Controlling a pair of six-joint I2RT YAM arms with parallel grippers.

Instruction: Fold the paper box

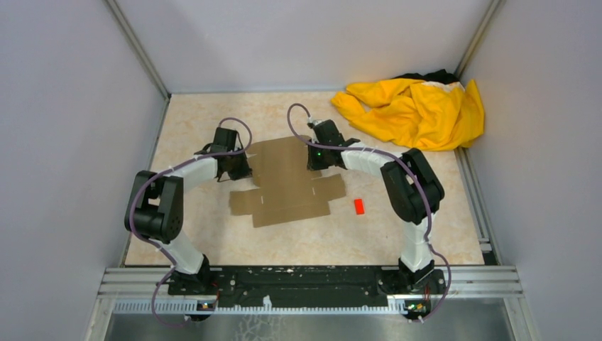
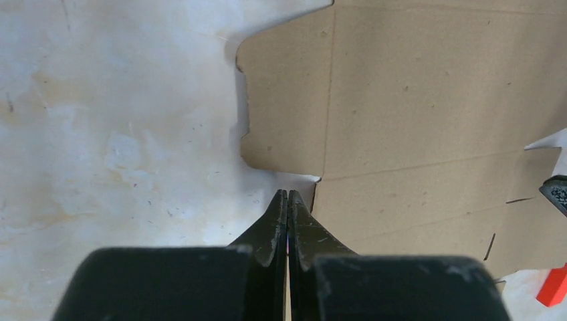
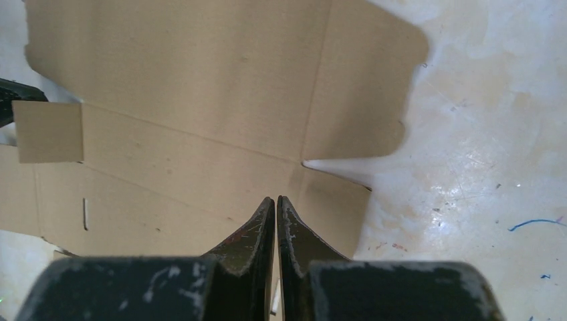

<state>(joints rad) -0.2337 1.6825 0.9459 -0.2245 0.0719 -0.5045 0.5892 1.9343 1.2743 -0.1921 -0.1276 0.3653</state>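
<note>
Currently both arms bend elbows-out and reach inward to the flat box mid-surface. The left gripper is at its left edge, the right gripper over its right side, both pressed together.

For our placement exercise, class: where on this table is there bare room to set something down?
Bare: the near strip between the paper box and the base rail; the far-left corner. Crowded: the middle, where the left tool and right tool flank the box; yellow cloth fills the far-right corner.
</note>
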